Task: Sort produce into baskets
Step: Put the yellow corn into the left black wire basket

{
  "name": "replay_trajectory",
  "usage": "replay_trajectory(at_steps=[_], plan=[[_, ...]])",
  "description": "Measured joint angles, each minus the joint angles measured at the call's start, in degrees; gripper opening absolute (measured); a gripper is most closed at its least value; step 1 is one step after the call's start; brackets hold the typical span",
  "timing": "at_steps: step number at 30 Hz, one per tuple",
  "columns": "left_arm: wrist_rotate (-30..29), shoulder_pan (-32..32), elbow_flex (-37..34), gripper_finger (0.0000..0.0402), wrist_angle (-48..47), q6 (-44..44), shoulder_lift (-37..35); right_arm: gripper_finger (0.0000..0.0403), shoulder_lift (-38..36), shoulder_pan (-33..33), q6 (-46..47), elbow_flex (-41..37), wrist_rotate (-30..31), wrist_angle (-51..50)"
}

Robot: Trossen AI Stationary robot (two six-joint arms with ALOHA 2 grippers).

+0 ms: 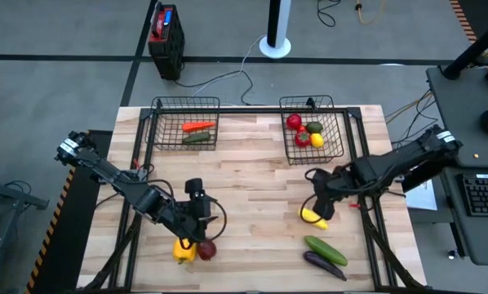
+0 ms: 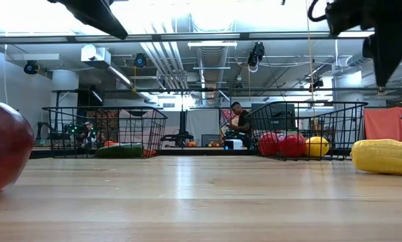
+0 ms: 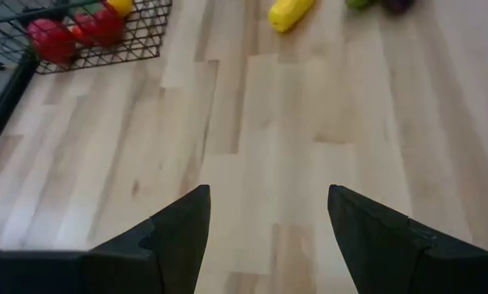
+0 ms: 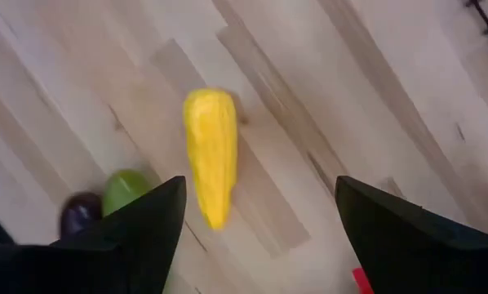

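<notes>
The right gripper, fingers apart and empty, hangs over the yellow corn near the table's right edge; the left gripper, fingers apart, hangs high over the table, left of the middle.

The surface is pale wood in planks, smooth with a soft sheen. Both baskets are black wire mesh. The corn looks like matt yellow plastic; the tomatoes are glossy red. The jaws are matt black.
</notes>
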Motion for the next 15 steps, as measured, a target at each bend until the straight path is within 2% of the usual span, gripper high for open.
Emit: replay_trajectory(at_steps=[6,15], plan=[[-6.65,0.0,-1.46,0.0231,1.29,-0.97,-0.02,0.0304,0.04,0.95,0.4,-4.39,-0.19,3.4],[-8.08,-0.02,-2.61,0.0231,4.7,-1.1,0.0,0.0304,1.07,3.04,0.66,-9.26,-0.47,10.93]])
